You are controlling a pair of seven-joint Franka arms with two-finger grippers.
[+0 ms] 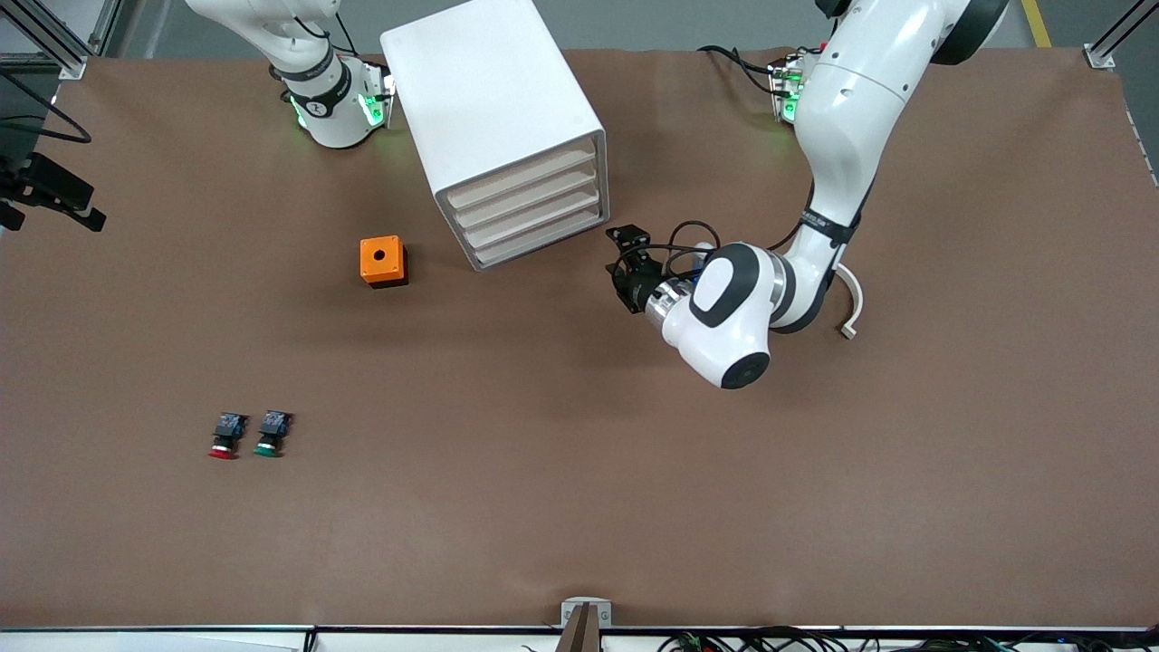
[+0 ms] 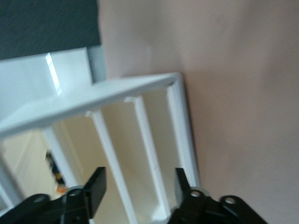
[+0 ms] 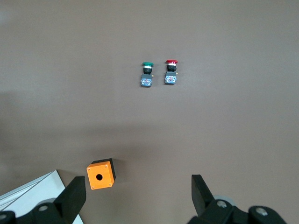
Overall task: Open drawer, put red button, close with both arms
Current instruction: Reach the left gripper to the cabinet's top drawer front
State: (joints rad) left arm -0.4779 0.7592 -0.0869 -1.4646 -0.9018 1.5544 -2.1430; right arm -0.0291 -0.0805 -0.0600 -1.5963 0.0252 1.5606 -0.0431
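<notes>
You have nothing finished yet. The red button (image 1: 224,437) sits toward the right arm's end of the table, nearer the front edge, just beside the green button (image 1: 271,434). The right gripper (image 3: 138,198) waits high by its base with jaws apart. All four drawers look shut; the lowest drawer (image 1: 541,237) faces the left gripper (image 1: 625,264), jaws apart, close to the cabinet (image 1: 493,109) front. You still need to open the drawer, load it and close it.
</notes>
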